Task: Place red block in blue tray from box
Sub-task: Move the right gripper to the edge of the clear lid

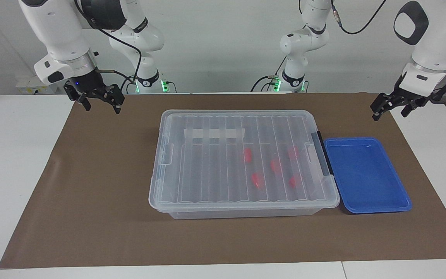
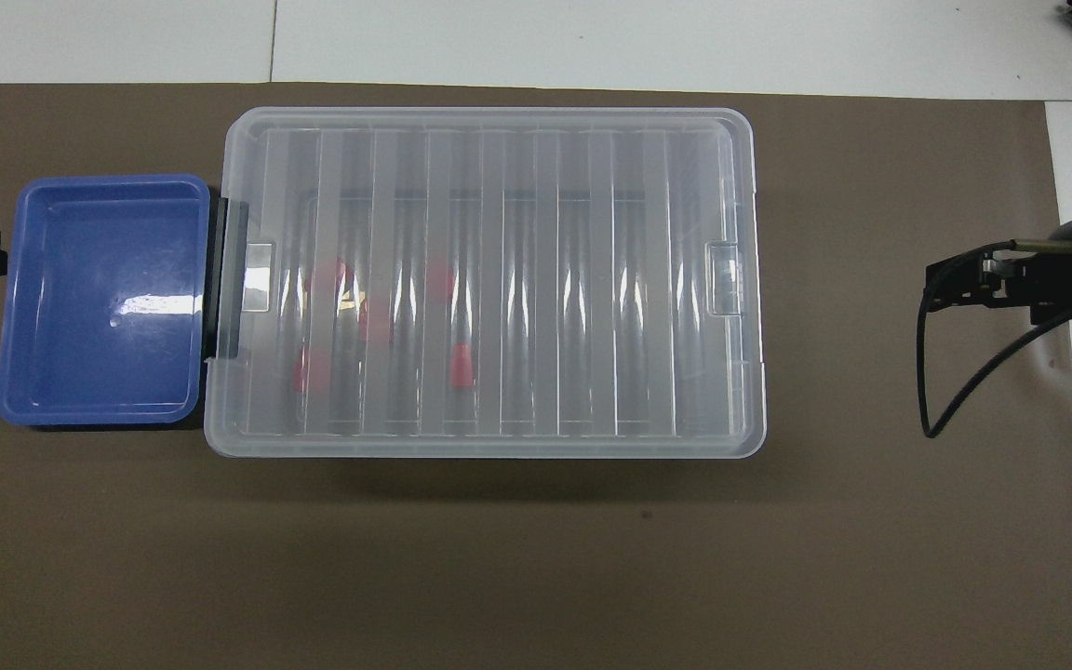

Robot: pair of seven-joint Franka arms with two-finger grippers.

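Note:
The box (image 1: 215, 170) is a clear bin with its ribbed lid on, in the middle of the brown mat; it also shows in the overhead view (image 2: 545, 279). Several red blocks (image 1: 275, 165) lie inside it, seen through the lid, at the end toward the left arm (image 2: 373, 321). The blue tray (image 1: 366, 174) stands empty against that end of the box (image 2: 99, 354). My left gripper (image 1: 391, 108) hangs open and empty in the air over the mat's edge near the tray. My right gripper (image 1: 101, 104) hangs open and empty over the mat's side edge at the right arm's end.
A dark grey clip (image 1: 322, 153) sits on the box's end next to the tray. A white reflection shows on the lid. The brown mat (image 1: 91, 193) covers the white table. The right arm's cable (image 2: 941, 372) hangs over the mat.

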